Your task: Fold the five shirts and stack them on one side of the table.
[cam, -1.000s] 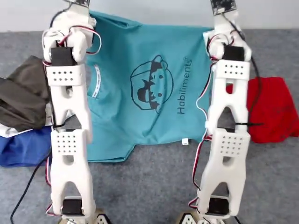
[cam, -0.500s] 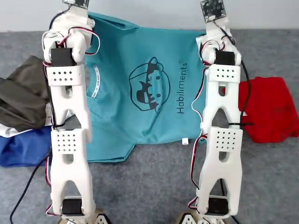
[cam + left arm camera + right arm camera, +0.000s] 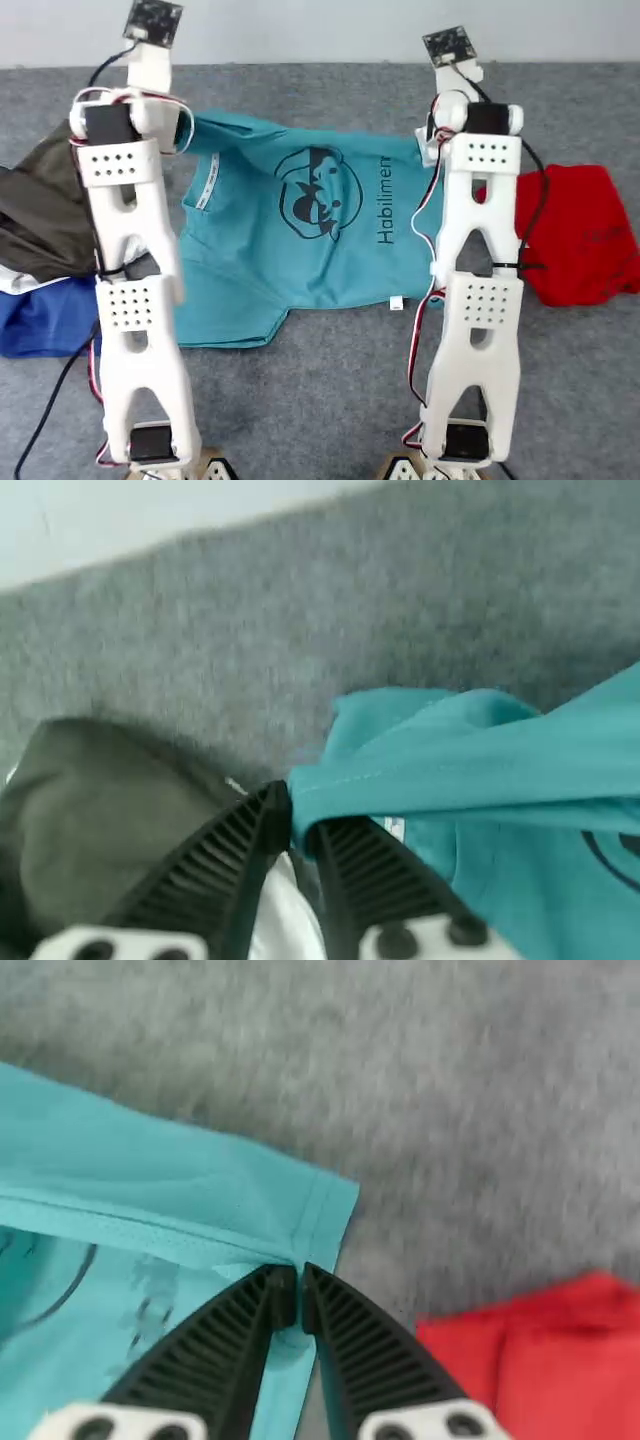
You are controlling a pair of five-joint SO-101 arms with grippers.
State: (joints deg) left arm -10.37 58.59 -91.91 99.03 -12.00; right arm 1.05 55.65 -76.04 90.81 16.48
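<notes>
Teal shirt (image 3: 300,250): far edge is folding nearer, your left gripper (image 3: 298,825) and right gripper (image 3: 298,1285) clenching its corners; uneven pulling may be working the hem loose.

The grey counter (image 3: 330,400) holds a teal shirt (image 3: 290,260) mid-frame. A red shirt (image 3: 580,240) lies right, an olive shirt (image 3: 40,215) and blue shirt (image 3: 45,318) left.

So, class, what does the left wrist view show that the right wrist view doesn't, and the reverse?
Left wrist view: an olive shirt lying beside the left tool. Right wrist view: a red shirt near the right tool. Both: the teal shirt, its edge pinched in that arm's own tool, over the grey table.
</notes>
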